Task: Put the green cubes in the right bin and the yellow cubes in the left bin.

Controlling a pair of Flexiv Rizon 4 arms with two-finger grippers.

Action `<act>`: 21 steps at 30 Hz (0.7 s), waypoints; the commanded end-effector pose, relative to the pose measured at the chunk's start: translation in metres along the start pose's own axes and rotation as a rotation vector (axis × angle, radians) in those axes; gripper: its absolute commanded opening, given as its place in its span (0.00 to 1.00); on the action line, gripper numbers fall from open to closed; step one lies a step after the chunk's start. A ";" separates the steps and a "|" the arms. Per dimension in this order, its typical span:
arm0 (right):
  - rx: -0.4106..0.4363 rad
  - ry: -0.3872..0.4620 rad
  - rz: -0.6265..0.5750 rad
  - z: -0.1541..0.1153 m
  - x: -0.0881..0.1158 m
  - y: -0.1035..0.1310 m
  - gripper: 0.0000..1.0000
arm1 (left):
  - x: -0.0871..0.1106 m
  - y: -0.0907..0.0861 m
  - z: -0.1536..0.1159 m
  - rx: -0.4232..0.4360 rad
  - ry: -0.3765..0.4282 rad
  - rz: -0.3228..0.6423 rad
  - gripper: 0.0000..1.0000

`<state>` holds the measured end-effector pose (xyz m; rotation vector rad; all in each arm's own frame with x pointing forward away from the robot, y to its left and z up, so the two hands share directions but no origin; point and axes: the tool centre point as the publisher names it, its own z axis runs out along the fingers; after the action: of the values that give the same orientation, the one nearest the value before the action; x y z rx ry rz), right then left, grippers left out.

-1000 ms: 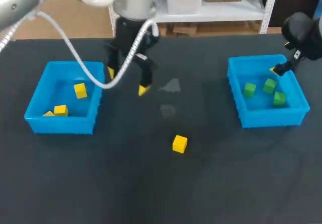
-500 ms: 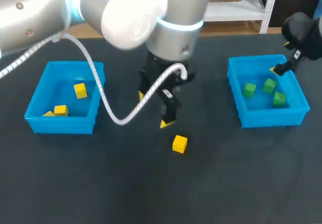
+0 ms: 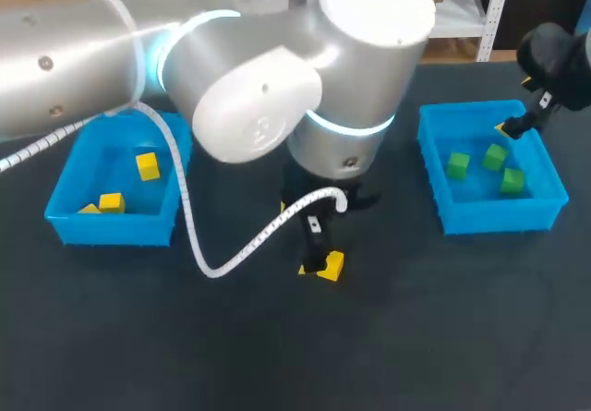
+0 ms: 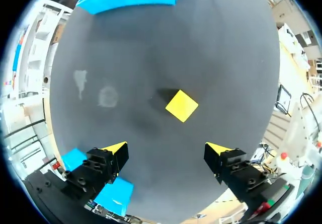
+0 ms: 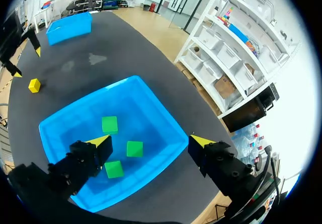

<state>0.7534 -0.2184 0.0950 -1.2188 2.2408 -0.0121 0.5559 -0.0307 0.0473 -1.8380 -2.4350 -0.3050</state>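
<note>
- One yellow cube (image 4: 181, 105) mid-table, ahead of left gripper (image 4: 168, 151), spread wide (not touching it).
- Three green cubes (image 3: 458, 164) in right bin (image 3: 499, 219), beneath right gripper (image 5: 150, 141), spread too.
- Three yellow cubes (image 3: 147, 165) in left bin (image 3: 111, 229).

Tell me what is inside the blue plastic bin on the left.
Three yellow cubes show in the blue left bin; my left arm covers its far right corner, so anything there is unseen.

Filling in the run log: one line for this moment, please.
left gripper: open, over loose yellow cube | right gripper: open, above right bin | green cubes: three inside
</note>
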 end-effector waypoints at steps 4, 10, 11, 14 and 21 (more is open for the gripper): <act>0.002 -0.001 0.000 0.000 0.000 0.001 1.00 | -0.023 0.007 0.020 0.020 0.027 -0.009 1.00; 0.002 -0.001 0.000 0.000 0.000 0.001 1.00 | -0.045 0.006 0.011 0.029 0.022 -0.025 1.00; 0.002 -0.001 0.000 0.000 0.000 0.001 1.00 | -0.048 0.005 0.009 0.038 0.017 -0.036 1.00; 0.002 -0.001 0.000 0.000 0.000 0.001 1.00 | -0.055 0.001 0.002 0.053 0.007 -0.062 1.00; 0.002 -0.001 0.000 0.000 0.000 0.001 1.00 | -0.060 -0.013 -0.005 0.100 0.023 -0.113 1.00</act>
<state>0.7534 -0.2184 0.0950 -1.2188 2.2408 -0.0121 0.5581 -0.0873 0.0380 -1.6676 -2.5076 -0.1968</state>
